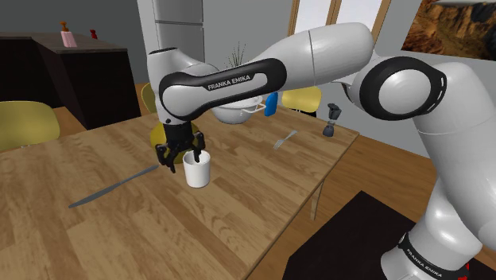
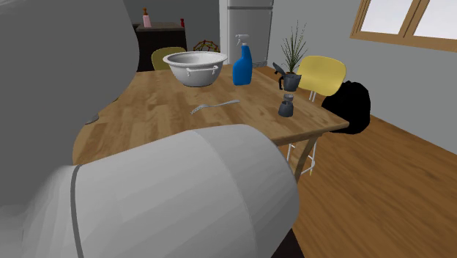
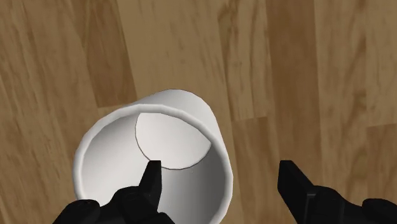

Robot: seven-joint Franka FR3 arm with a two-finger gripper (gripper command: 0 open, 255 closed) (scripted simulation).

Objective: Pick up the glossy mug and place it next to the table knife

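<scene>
A white mug (image 1: 197,169) stands upright on the wooden table (image 1: 238,207), seen from above in the wrist view as an open cup (image 3: 159,140). A long grey table knife (image 1: 111,189) lies on the table towards the shoulder view's left of the mug, a short gap away. My black gripper (image 1: 181,159) hangs over the mug's rim and is open (image 3: 220,167). One finger (image 3: 151,181) reaches inside the mug and the other (image 3: 294,184) stands outside, clear of the mug's wall.
A fork (image 1: 284,140), a white bowl (image 2: 194,66), a blue spray bottle (image 2: 242,62), a potted plant (image 2: 291,55) and a small dark pot (image 2: 286,108) sit at the table's far end. Yellow chairs (image 1: 24,123) stand around. My arm (image 2: 183,198) blocks the second exterior view's foreground.
</scene>
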